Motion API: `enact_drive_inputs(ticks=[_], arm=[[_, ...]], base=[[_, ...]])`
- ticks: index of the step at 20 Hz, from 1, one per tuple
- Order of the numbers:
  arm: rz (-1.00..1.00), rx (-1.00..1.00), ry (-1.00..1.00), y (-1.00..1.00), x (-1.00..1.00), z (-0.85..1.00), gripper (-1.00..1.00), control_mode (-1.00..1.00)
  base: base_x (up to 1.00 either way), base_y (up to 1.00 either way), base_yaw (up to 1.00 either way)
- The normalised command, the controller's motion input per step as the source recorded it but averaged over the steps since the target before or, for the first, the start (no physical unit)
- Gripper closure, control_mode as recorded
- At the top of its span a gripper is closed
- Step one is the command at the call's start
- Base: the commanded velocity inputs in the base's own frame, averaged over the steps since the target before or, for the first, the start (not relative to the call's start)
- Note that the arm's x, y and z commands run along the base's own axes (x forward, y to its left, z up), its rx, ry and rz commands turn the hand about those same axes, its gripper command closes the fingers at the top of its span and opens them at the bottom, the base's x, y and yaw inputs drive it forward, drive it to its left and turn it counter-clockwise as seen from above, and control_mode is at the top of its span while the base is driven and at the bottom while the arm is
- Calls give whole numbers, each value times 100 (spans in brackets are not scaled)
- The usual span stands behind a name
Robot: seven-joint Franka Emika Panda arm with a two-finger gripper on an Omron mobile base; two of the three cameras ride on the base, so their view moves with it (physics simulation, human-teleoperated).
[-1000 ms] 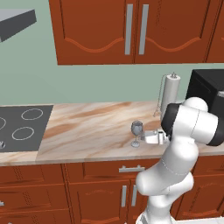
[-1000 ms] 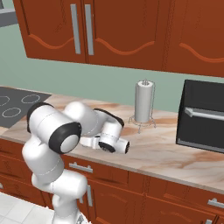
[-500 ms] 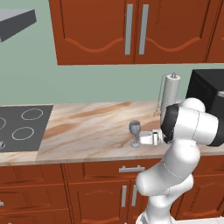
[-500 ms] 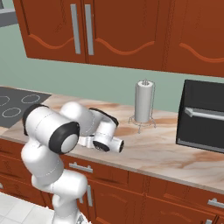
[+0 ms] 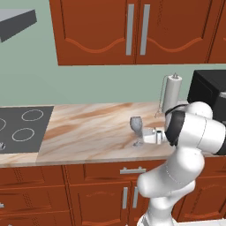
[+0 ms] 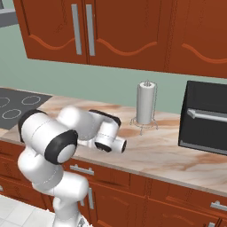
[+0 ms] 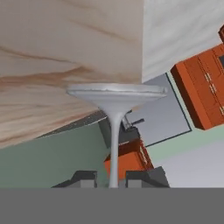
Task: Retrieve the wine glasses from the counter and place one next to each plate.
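Grey-blue and see-through, the glass (image 5: 136, 127) is tilted just off the bench (image 5: 88, 132), and the claw (image 5: 148, 136) reaches it sideways at stem height. In the hand view the two dark fingertips (image 7: 85, 178) sit close on either side of the thin stem (image 7: 113, 148), with the round foot (image 7: 117, 94) just beyond them, raised off the marbled stone. The gap between pads and stem looks nearly gone, so the claw seems to be pinching the stem, though I cannot tell for sure that both pads touch it.

To do this step well, I judge the squeeze should finish before any lift, with the stem centred between the pads so the glass does not twist. A thin stem gives little surface, so the bowl's weight above may tip it; a straight, slow rise that keeps the glass upright would be safest. The foot should clear the stone before the arm swings away.

Beyond the claw, further back on the bench, stands a paper towel roll (image 6: 145, 103) on a wire holder, and off to its side a black oven (image 6: 206, 117). Far past the glass, at the other end, lies a dark hob (image 5: 20, 128). Neither crowds the lift path.
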Motion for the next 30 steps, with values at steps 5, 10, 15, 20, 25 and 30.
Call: enact_drive_inputs(ticks=[5,10,15,20,25,30], arm=[[0,0,-23,0,-22,93,100,-100],[0,0,-26,0,-44,95,100,-100],[0,0,-33,0,-92,100,100,-100],[-6,-7,-28,0,-100,92,100,-100],[-11,-10,-23,0,-100,89,100,-100],[-8,-5,-9,0,-100,86,100,-100]], base=[[0,0,0],[0,0,0],[0,0,0],[0,0,0],[0,0,0],[0,0,0]])
